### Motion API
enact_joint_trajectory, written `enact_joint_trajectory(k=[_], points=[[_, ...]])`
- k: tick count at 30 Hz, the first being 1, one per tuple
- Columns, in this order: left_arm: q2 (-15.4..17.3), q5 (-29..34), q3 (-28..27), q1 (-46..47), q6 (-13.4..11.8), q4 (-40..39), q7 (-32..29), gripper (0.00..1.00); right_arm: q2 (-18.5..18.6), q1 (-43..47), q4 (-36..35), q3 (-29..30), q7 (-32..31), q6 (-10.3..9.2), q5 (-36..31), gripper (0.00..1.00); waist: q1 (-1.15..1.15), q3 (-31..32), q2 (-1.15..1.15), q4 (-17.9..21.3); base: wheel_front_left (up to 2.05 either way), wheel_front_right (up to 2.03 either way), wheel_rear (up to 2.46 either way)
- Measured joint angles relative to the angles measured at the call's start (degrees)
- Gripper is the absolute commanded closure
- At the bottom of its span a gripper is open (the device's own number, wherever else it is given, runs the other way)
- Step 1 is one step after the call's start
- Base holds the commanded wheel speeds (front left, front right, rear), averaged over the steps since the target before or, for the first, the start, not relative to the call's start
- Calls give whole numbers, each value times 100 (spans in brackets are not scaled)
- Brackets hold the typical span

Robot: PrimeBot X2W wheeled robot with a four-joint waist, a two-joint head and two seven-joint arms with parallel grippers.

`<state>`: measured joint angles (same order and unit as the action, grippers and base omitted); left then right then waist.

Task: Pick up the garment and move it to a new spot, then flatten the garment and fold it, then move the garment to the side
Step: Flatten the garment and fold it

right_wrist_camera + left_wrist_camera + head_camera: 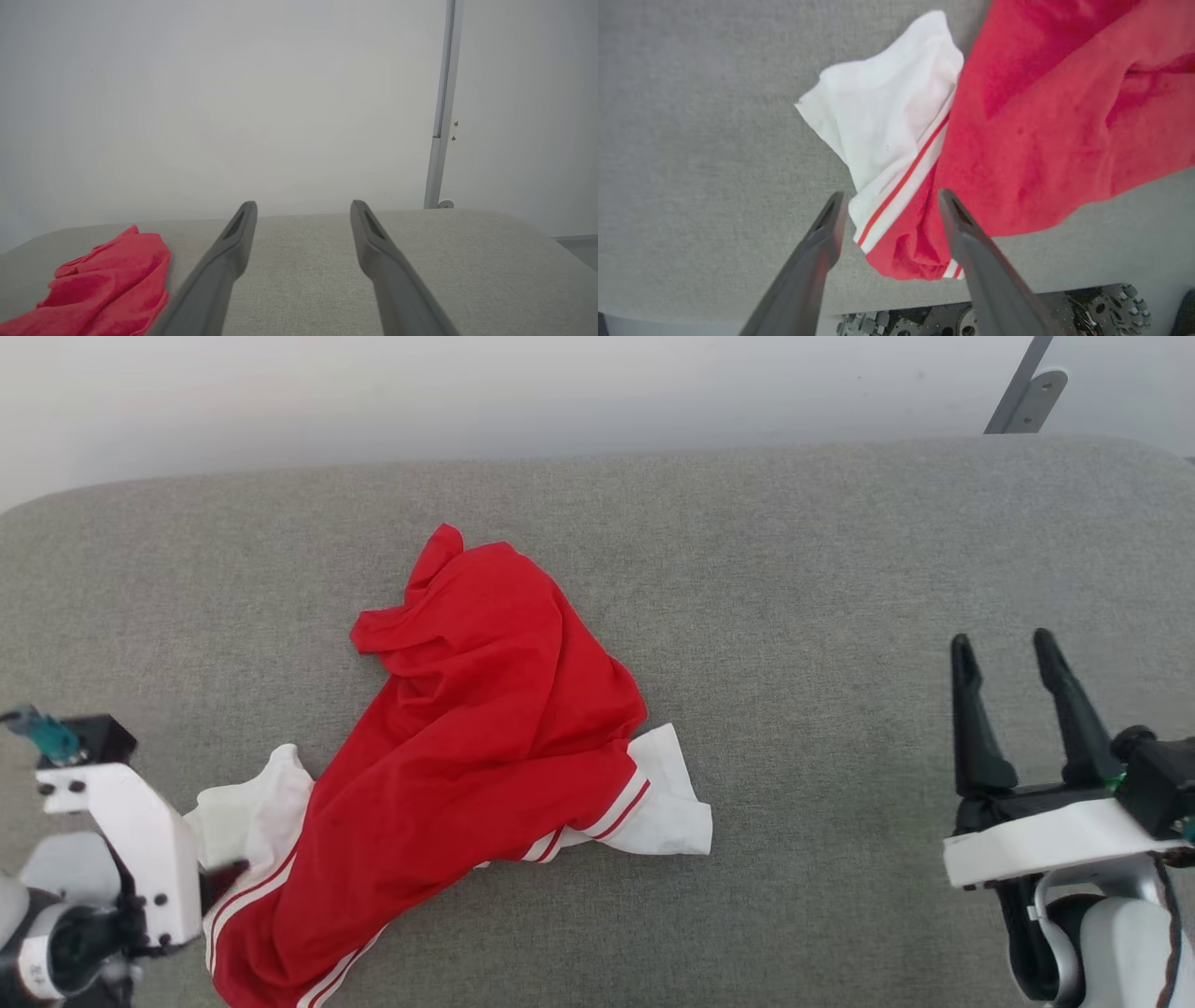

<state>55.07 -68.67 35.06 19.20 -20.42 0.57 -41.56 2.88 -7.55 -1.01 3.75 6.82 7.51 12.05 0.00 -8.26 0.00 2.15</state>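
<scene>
The garment, bright red with white cuffs and striped trim, lies crumpled on the grey padded surface, left of centre and reaching the front edge. My left gripper is at its lower left end, beside a white cuff. In the left wrist view that gripper is open, its two fingers standing either side of the striped hem of the garment, with no grip on it. My right gripper is open and empty far to the right, well clear of the cloth. The right wrist view has the garment at lower left.
A pale wall runs behind the surface, with a grey metal post at the back right. The surface's front edge and parts of my base sit just below the left gripper. Bare grey padding spreads right of the garment.
</scene>
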Motion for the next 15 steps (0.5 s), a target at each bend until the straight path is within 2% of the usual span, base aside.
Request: enact_joint_trajectory(k=[3, 5, 6, 8, 9, 10, 15], points=[[22, 240, -102, 46, 190, -11, 516, 0, 3, 19, 9, -136, -78, 0, 16, 0, 0, 2, 0, -2, 0, 0, 0], [-87, 389, -222, 50, 370, -2, 1050, 0, 3, 46, 30, -266, -135, 0, 26, 0, 0, 13, 0, -8, 0, 0, 0], [-87, 389, -222, 50, 370, -2, 1050, 0, 3, 46, 30, -266, -135, 0, 26, 0, 0, 13, 0, -8, 0, 0, 0], [-196, 497, -335, 46, 487, 47, 1574, 0, 3, 89, 76, -417, -230, 0, 53, 0, 0, 30, 0, -27, 0, 0, 0], [-270, 625, -413, 19, 597, 87, 2062, 0, 8, 125, 113, -616, -358, 0, 52, 0, 0, 49, 0, -65, 0, 0, 0], [-270, 625, -413, 19, 597, 87, 2062, 0, 8, 125, 113, -616, -358, 0, 52, 0, 0, 49, 0, -65, 0, 0, 0], [-464, 964, -625, -187, 714, 98, 3248, 0, 163, 185, 174, -1034, -672, 0, 179, 0, 0, 98, 0, -238, 0, 0, 0]])
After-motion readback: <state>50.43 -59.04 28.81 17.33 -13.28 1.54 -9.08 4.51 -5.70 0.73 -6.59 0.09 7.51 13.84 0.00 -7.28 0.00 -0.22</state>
